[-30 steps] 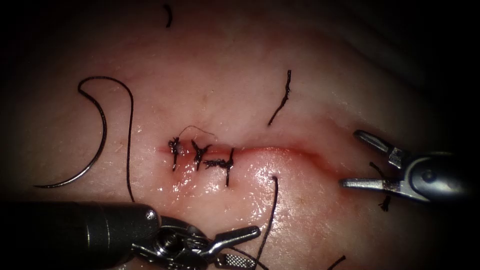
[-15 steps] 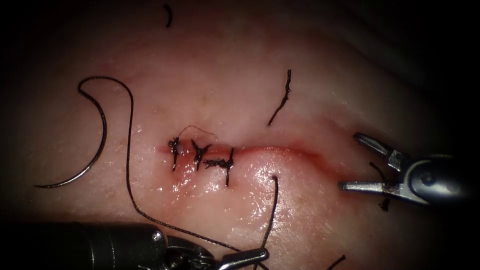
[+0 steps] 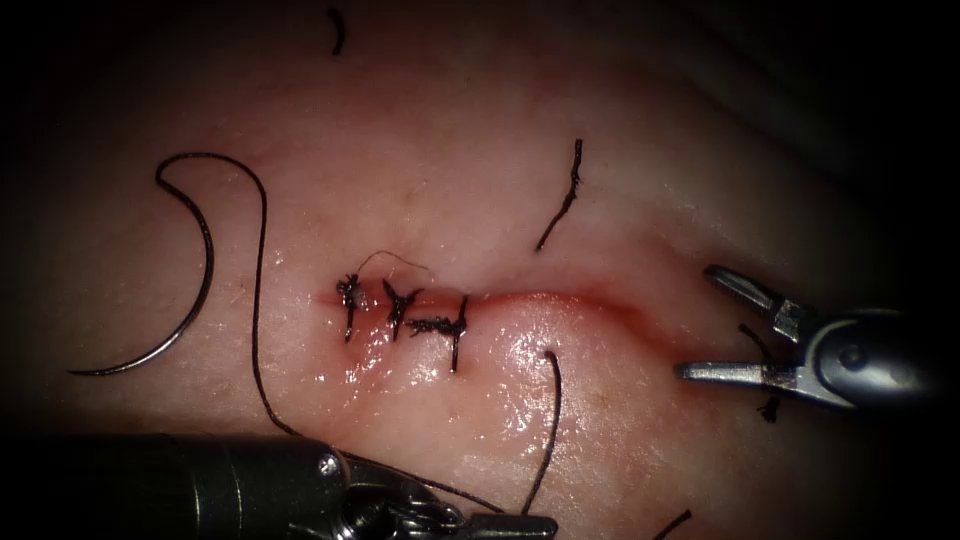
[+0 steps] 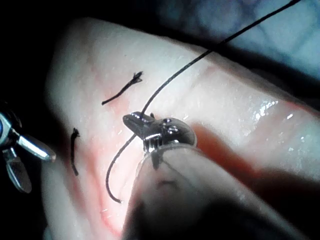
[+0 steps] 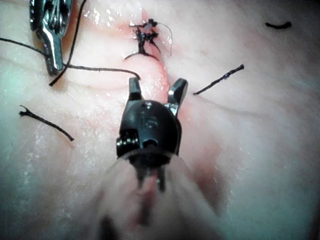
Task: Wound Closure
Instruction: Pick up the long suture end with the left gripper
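My left pincer (image 3: 515, 522) sits at the near edge of the tissue (image 3: 600, 180), below the cut (image 3: 560, 298), jaws closed on the thread (image 3: 258, 300). In my left wrist view the thread (image 4: 165, 90) passes through the closed jaws of that pincer (image 4: 137, 122) and curls on to where it goes into the tissue beyond it.

From the left pincer the thread runs up and to the left, arches over, and joins the needle (image 3: 190, 310). The needle lies flat on the tissue, well to the left of the cut and of both pincers, held by neither and not in the tissue.

My right pincer (image 3: 700, 325) rests at the right end of the cut, jaws spread wide, holding nothing. My right wrist view shows it (image 5: 157, 90) gaping just short of the stitches (image 5: 146, 37).

Three stitches (image 3: 405, 315) close the left end of the cut. Cut ends of thread (image 3: 562, 200) lie loose between the pincers and beyond.
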Controlling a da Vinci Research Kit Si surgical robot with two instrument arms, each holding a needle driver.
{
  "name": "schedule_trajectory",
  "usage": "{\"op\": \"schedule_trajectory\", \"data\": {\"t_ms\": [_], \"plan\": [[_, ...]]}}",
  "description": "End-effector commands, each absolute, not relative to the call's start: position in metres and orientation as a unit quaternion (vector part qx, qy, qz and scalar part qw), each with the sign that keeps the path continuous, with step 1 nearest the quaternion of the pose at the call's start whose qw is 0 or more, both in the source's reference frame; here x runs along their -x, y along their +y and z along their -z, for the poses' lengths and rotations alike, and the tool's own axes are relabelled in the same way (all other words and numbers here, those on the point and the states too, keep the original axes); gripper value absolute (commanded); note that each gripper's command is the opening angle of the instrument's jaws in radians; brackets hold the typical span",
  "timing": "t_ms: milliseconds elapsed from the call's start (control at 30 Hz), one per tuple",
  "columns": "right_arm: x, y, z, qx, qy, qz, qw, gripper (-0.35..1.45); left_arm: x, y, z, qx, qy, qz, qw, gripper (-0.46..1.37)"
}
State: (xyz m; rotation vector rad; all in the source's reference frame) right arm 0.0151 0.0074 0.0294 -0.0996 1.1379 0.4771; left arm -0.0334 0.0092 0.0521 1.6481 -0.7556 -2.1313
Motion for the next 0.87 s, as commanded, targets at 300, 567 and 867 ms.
{"op": "schedule_trajectory", "data": {"t_ms": [300,567,867], "plan": [[-0.0152,0.0068,-0.0299,0.047,0.562,-0.156,0.811,1.39,0.0323,0.0112,-0.0507,-0.591,-0.265,0.745,0.160,-0.35],[-0.0159,0.0063,-0.0303,0.082,0.608,-0.032,0.789,1.31,0.0314,0.0125,-0.0500,-0.593,-0.269,0.745,0.148,-0.35],[-0.0165,0.0064,-0.0303,0.096,0.634,0.002,0.767,1.20,0.0315,0.0124,-0.0500,-0.592,-0.269,0.745,0.148,-0.35]]}}
